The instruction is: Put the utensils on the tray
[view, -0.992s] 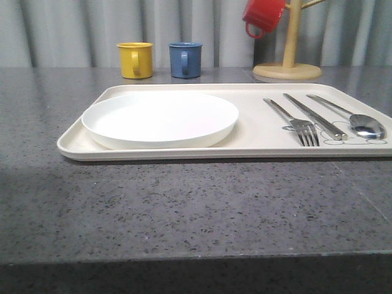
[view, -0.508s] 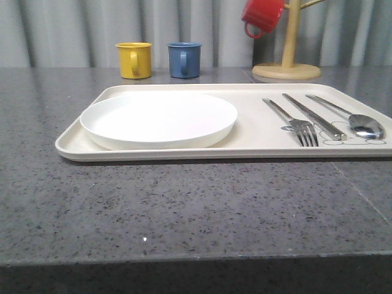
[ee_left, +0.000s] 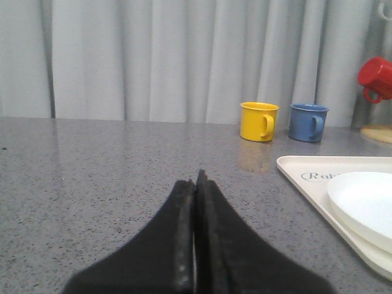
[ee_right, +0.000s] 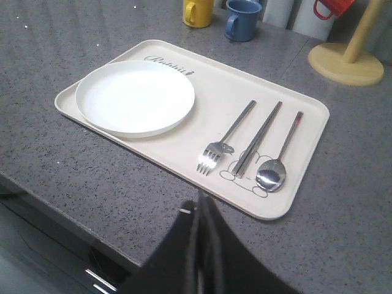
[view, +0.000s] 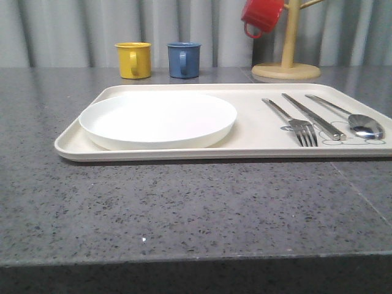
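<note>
The cream tray (view: 257,142) (ee_right: 306,110) (ee_left: 318,190) lies on the grey counter. On its right part rest a fork (view: 294,122) (ee_right: 226,131), a pair of metal chopsticks (view: 313,116) (ee_right: 258,136) and a spoon (view: 352,118) (ee_right: 278,159), side by side. My left gripper (ee_left: 196,179) is shut and empty, low over bare counter left of the tray. My right gripper (ee_right: 200,205) is shut and empty, held above the counter's near edge, short of the tray's near rim.
A round white plate (view: 158,118) (ee_right: 135,97) sits on the tray's left half. Behind the tray stand a yellow mug (view: 135,59) (ee_left: 258,121) and a blue mug (view: 184,59) (ee_left: 307,122). A wooden mug stand (view: 288,61) (ee_right: 349,55) carries a red mug (view: 263,15).
The front view has drifted slightly, so the tray and mugs sit a few pixels further left. Nothing on the tray has moved relative to it.
</note>
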`<action>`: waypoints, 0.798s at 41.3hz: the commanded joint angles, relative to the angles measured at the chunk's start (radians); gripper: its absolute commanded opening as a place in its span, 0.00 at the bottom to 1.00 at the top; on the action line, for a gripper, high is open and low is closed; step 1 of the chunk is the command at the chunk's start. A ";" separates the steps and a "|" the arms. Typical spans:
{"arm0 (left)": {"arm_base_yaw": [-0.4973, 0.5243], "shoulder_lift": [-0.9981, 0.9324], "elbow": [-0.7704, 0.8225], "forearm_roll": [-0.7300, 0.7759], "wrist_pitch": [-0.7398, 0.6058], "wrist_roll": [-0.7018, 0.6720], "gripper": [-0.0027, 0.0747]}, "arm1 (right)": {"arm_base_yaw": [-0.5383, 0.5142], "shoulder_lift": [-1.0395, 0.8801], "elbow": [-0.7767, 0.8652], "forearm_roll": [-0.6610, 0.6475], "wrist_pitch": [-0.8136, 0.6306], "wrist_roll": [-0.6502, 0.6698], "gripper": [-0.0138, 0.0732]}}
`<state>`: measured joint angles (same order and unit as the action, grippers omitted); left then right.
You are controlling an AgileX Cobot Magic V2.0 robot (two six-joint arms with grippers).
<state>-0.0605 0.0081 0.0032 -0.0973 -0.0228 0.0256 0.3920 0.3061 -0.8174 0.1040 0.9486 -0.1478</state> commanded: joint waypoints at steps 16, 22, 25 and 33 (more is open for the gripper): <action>0.044 -0.035 0.011 0.110 -0.071 -0.004 0.01 | -0.001 0.014 -0.018 -0.007 -0.070 -0.003 0.08; 0.066 -0.035 0.011 0.105 -0.068 -0.004 0.01 | -0.001 0.014 -0.018 -0.007 -0.070 -0.003 0.08; 0.075 -0.035 0.011 0.105 -0.068 -0.004 0.01 | -0.001 0.014 -0.018 -0.007 -0.070 -0.003 0.08; 0.075 -0.035 0.011 0.105 -0.068 -0.004 0.01 | -0.001 0.014 -0.018 -0.007 -0.070 -0.003 0.08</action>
<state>0.0134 -0.0036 0.0032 0.0078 -0.0169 0.0256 0.3920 0.3061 -0.8174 0.1040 0.9495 -0.1478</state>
